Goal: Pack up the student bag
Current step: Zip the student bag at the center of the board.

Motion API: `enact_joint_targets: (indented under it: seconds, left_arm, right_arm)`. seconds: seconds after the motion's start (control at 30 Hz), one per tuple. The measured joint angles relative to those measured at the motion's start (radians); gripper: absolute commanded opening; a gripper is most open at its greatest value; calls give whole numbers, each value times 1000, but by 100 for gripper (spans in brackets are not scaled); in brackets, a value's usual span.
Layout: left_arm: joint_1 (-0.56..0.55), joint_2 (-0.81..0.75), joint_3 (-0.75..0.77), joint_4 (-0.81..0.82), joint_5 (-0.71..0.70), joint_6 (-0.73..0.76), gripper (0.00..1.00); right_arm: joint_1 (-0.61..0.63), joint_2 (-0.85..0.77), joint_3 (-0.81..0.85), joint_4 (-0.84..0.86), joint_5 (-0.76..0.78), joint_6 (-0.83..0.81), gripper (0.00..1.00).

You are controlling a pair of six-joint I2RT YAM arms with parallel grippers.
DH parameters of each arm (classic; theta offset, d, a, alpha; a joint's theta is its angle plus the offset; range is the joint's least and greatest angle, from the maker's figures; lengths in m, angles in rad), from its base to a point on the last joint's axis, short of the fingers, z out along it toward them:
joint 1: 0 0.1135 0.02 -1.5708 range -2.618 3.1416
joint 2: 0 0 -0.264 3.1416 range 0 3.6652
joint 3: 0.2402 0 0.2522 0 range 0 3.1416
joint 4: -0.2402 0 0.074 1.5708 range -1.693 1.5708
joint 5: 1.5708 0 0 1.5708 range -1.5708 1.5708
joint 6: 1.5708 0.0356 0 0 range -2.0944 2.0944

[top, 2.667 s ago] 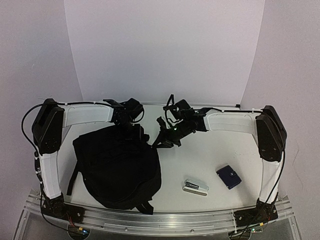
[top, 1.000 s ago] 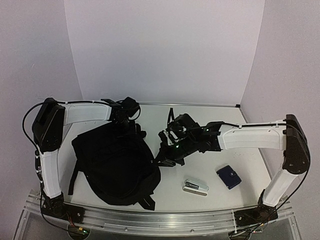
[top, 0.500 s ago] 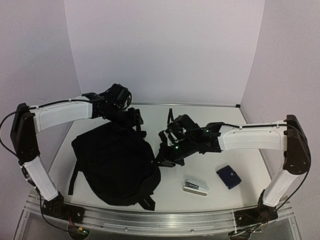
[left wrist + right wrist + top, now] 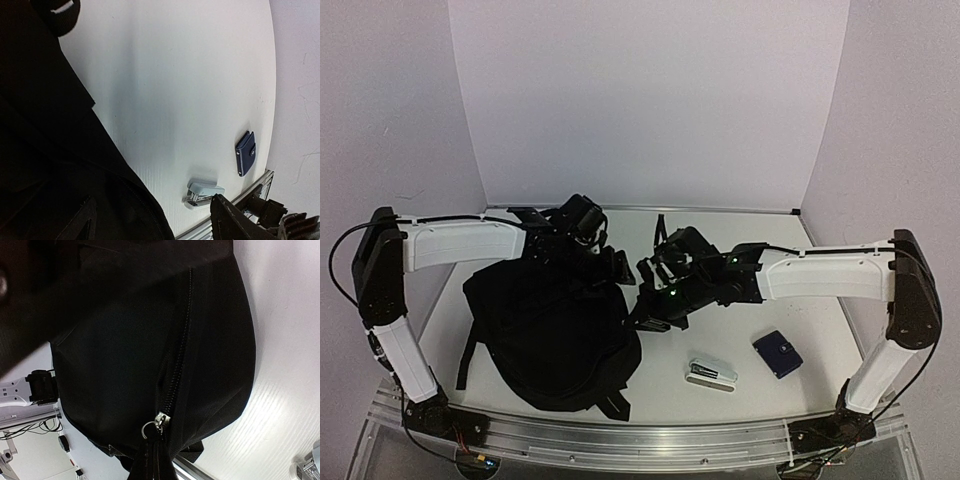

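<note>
The student bag (image 4: 550,335) is a large black backpack lying at the left of the table. It fills the right wrist view (image 4: 125,340) and the left side of the left wrist view (image 4: 45,150). My right gripper (image 4: 643,314) is at the bag's right edge, shut on the black zipper pull (image 4: 152,450) below the metal slider (image 4: 161,419); the zipper line (image 4: 182,340) runs up the bag. My left gripper (image 4: 610,264) is open with wide-apart fingers (image 4: 232,225), hovering at the bag's far right corner and holding nothing.
A grey stapler (image 4: 712,374) lies right of the bag, also in the left wrist view (image 4: 202,192). A dark blue snap case (image 4: 778,353) lies further right, also in the left wrist view (image 4: 245,153). The aluminium rail (image 4: 650,440) runs along the near edge.
My left arm has swung its gripper right and nearer, from behind the bag to its far right corner. My right gripper has stayed at the zipper since a second ago.
</note>
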Motion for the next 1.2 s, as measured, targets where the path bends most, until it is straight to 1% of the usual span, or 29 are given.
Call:
enact_joint_targets:
  seconds: [0.07, 0.1, 0.33, 0.37, 0.43, 0.77, 1.2]
  left_arm:
    - [-12, 26, 10, 6, 16, -7, 69]
    - [-18, 39, 14, 8, 23, -10, 64]
    - [-37, 81, 19, 10, 37, -23, 13]
    - [-36, 81, 18, 10, 35, -29, 7]
    - [-36, 81, 19, 9, 28, -30, 1]
    - [-31, 97, 75, 6, -37, -28, 0]
    - [51, 109, 78, 115, -68, -40, 0]
  right_arm:
    - [0, 0, 0, 0, 0, -2, 0]
    - [0, 0, 0, 0, 1, -2, 0]
    - [0, 0, 0, 0, 10, -2, 0]
    - [0, 0, 0, 0, 11, -2, 0]
    - [0, 0, 0, 0, 14, -2, 0]
    - [-1, -32, -14, 3, 60, 13, 0]
    - [1, -45, -45, 51, 124, 64, 0]
